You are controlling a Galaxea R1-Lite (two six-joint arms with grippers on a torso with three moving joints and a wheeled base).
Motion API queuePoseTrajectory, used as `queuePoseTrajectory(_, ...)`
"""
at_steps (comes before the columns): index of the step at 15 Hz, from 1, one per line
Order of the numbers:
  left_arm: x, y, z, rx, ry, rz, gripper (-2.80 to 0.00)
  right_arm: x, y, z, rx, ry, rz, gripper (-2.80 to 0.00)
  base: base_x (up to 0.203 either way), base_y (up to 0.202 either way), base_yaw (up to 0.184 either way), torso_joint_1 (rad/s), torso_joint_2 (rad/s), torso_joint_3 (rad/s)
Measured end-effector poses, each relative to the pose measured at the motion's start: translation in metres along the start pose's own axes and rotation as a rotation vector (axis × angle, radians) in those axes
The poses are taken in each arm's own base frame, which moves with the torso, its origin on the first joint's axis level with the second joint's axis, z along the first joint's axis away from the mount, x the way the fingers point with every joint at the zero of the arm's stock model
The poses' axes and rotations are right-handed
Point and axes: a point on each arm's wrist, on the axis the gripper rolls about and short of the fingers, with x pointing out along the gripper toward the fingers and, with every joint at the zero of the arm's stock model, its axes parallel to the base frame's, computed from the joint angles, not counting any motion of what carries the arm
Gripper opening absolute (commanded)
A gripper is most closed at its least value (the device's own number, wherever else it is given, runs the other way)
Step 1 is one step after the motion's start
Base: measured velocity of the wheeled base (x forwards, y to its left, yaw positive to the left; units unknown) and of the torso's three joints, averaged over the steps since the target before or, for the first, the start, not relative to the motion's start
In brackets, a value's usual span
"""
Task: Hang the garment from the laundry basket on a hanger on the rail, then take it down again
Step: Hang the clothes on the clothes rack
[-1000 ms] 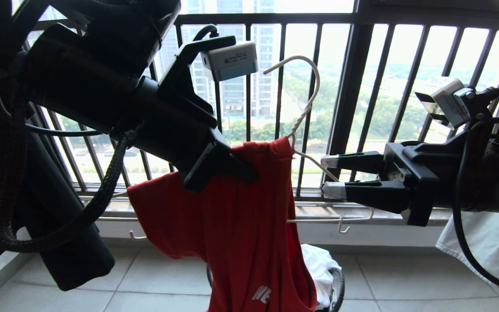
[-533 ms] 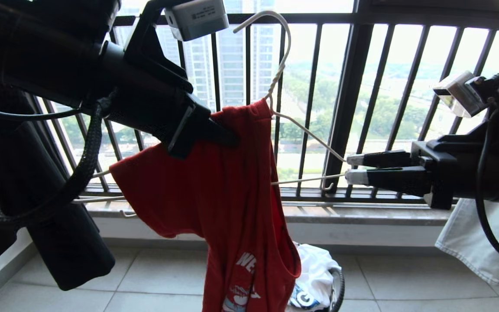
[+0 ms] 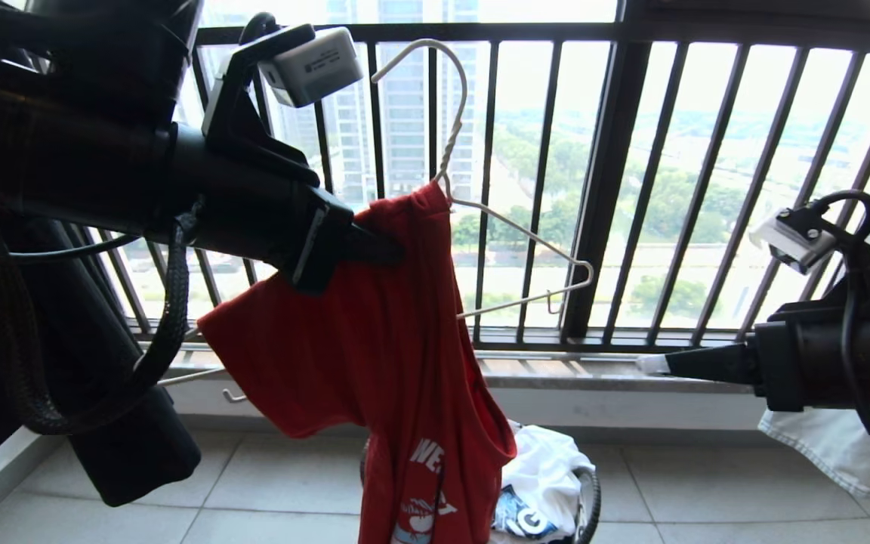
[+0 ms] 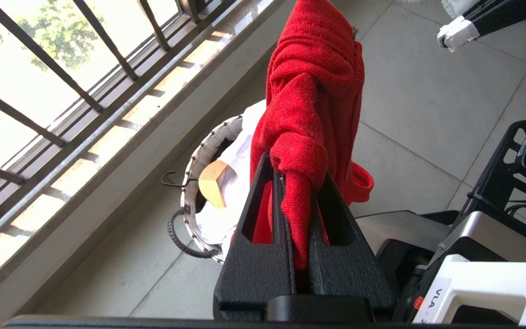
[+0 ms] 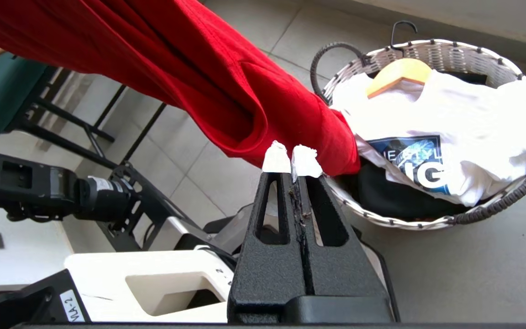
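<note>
Clamped on a bunched fold of the red garment (image 4: 311,105), your left gripper (image 4: 296,180) has its jaws nearly together with the cloth pinched between them; in the head view this left gripper sits high on the left, gripping the shirt near its collar. Your right gripper (image 5: 291,160) has its jaws pressed together on nothing, their white-taped tips touching; it hangs low on the right, apart from the shirt and the hanger (image 3: 527,236).

You can see the thin white wire hanger threaded into the neck of the garment, its hook rising free in front of the dark window railing (image 3: 601,181), caught on nothing. One wire shoulder juts bare out of the collar toward the right gripper; the other shoulder is under the cloth, its tip showing past the sleeve.

Below, the shirt's hem drapes down to the laundry basket (image 5: 432,52) on the tiled floor (image 3: 707,491), which holds a white printed T-shirt (image 5: 464,114), a wooden hanger (image 5: 397,73) and something black.
</note>
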Motion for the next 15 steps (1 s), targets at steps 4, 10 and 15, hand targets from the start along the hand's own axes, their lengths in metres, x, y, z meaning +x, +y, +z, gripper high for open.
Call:
queuePoseTrajectory(4, 0.007, 0.006, -0.018, -0.092, -0.090, 0.043, -2.80, 0.037, -0.014, -0.005, 0.119, 0.084, -0.001, -2.80, 0.000, 0.000, 0.000, 0.000, 0.00, 0.000)
queuePoseTrajectory(10, -0.016, 0.004, -0.021, -0.094, -0.224, 0.080, -2.80, 0.089, -0.014, -0.017, 0.193, 0.113, -0.096, 0.00, 0.000, 0.000, 0.000, 0.000, 0.00, 0.000)
queuePoseTrajectory(15, -0.017, -0.004, -0.020, -0.083, -0.227, 0.053, -2.80, 0.094, -0.008, -0.012, 0.290, 0.095, -0.078, 0.00, 0.000, 0.000, 0.000, 0.000, 0.00, 0.000)
